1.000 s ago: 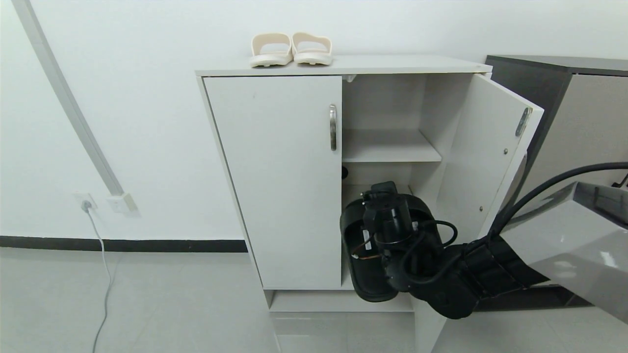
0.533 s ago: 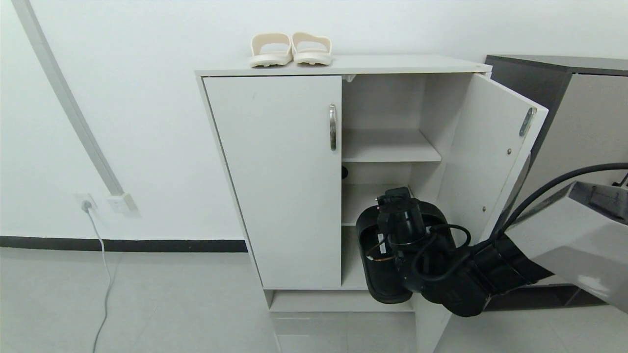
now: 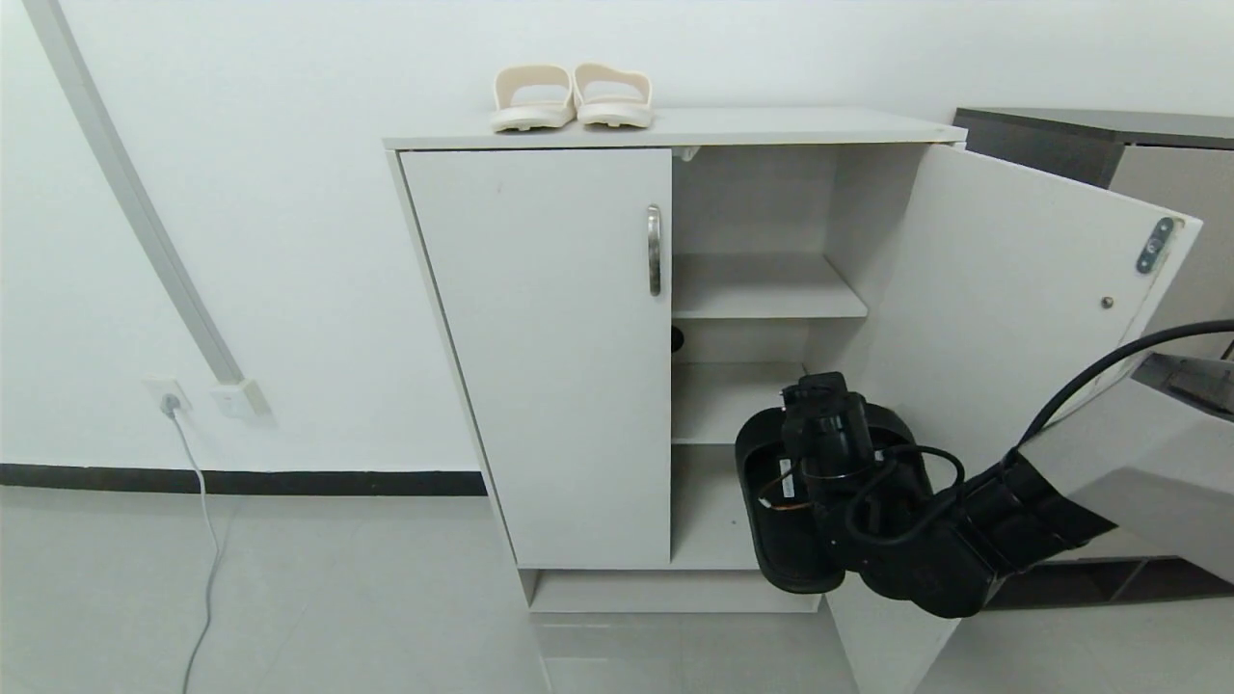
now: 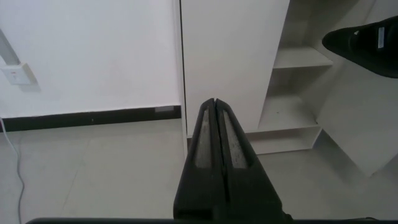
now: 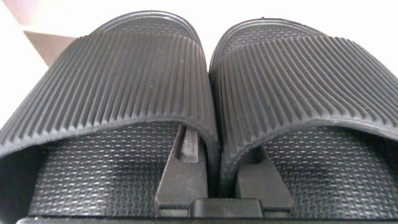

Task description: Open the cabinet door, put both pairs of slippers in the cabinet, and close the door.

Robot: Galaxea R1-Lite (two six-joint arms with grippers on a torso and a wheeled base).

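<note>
Right gripper [image 5: 217, 171] pinches the black slippers [image 5: 143, 74] together by their touching inner walls, fingers [image 5: 185, 165] under the straps. The right wrist view gives texture: ribbed rubber straps, dimpled footbeds. The head view gives place: the pair is held on end at the cabinet [image 3: 771, 125] opening, level with the lower shelves, just beside the open right door [image 3: 1003, 289]. Left gripper [image 4: 214, 109] is pressed together, empty, well above the tiled floor [image 4: 93, 168]. Left door [image 3: 540, 357] is closed, with a slim metal handle [image 3: 655, 251]. Beige slippers [image 3: 572, 96] sit side by side on the cabinet top.
</note>
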